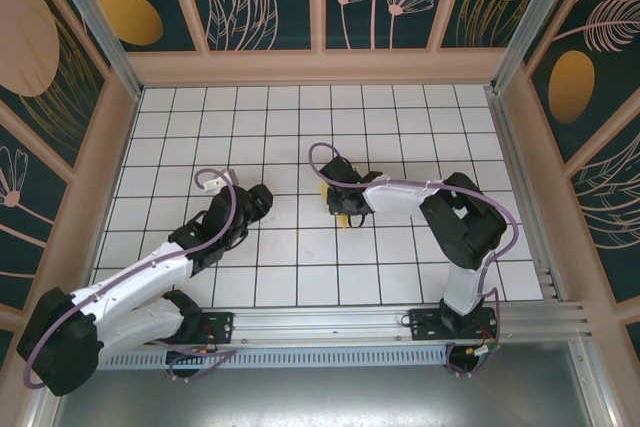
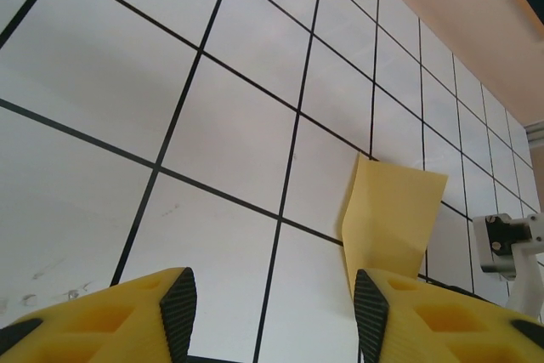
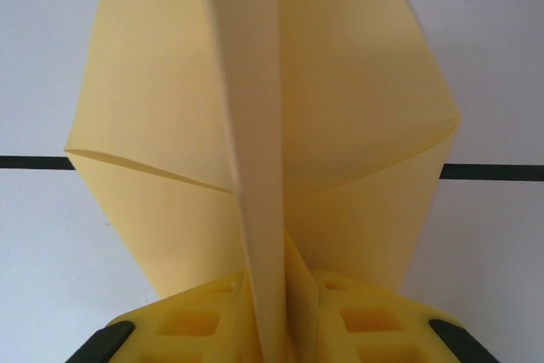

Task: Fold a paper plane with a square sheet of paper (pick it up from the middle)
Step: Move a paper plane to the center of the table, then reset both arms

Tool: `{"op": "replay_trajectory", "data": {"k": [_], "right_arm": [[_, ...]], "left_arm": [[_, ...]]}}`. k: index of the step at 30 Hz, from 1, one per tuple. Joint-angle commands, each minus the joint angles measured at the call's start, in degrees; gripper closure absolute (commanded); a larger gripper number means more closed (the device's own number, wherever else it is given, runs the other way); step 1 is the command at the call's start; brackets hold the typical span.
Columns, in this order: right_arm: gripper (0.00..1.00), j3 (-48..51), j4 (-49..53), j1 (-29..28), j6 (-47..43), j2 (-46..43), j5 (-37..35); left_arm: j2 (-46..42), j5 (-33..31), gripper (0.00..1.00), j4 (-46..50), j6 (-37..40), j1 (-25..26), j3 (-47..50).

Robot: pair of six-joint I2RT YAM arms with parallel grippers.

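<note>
Where the right claw [image 3: 274,333] pinches together near the middle of the table [image 1: 300,277], it has hold of the paper [image 3: 340,108]; its two yellow fingers [image 3: 365,325] press a tall centre ridge between them, and the folded flaps spread to either side above, a crease running across the left flap; the paper's lower edge is hidden behind those fingers. From above, this claw and its dark wrist cover most of the paper, so that only small yellow bits peep out at their edges; whether the paper touches the tiles I cannot tell.

The left claw [image 2: 274,305] stands open, its jaws well apart, with nothing between its black pads [image 2: 178,303] but bare tile; it is apart from the paper, to the left of it, pointing that way; in its own camera the paper stands up off the table as a bent panel, its lower corner behind the claw's right finger; a white fitting [image 2: 506,244] with dark holes shows at the right edge just beyond.

Around the work lie white tiles ruled with black lines; a peach-framed wall [image 1: 320,67] of dark floral panels closes the far side and both flanks; a metal rail [image 1: 330,327] runs along the near edge by the arms' bases; lilac cables [image 1: 312,159] loop over each arm.
</note>
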State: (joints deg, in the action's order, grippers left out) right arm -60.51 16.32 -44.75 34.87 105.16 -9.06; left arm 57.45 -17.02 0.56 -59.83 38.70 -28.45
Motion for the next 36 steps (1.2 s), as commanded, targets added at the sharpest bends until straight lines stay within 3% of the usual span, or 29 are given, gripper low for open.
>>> {"op": "replay_trajectory", "data": {"k": [1,9,14,21,25,28,31,36], "right_arm": [[0.73,-1.0,2.6,-1.0,-0.5,0.6,0.9],[0.54,-2.2,4.0,-1.0,-1.4,-9.1,0.6],[0.50,-1.7,5.1,-0.9,-1.6,-16.7,-3.1],[0.44,5.5,3.0,1.8,-2.7,-34.0,-22.4],[0.34,14.0,-1.3,8.9,-5.1,-42.4,-33.0],[0.27,24.4,-11.6,16.0,-10.9,-46.9,-37.1],[0.26,32.6,-22.2,23.1,-16.8,-48.8,-34.8],[0.26,38.9,-35.2,33.8,-25.9,-45.7,-18.7]], "left_arm": [[-1.0,-2.3,0.45,2.3,1.4,0.1,-0.5],[-4.7,-6.4,0.42,6.1,2.9,0.1,-0.8],[-7.6,-10.8,0.38,7.2,5.0,0.1,0.1],[-11.4,-22.9,0.18,10.2,12.9,0.1,-0.7],[-13.1,-34.1,0.05,9.9,18.9,0.0,-0.3],[-13.6,-40.6,0.02,8.7,22.3,-1.2,1.0],[-13.7,-40.5,0.02,1.8,27.4,-5.4,4.6],[-12.1,-44.5,0.02,-14.8,36.8,-9.9,12.0]]}}
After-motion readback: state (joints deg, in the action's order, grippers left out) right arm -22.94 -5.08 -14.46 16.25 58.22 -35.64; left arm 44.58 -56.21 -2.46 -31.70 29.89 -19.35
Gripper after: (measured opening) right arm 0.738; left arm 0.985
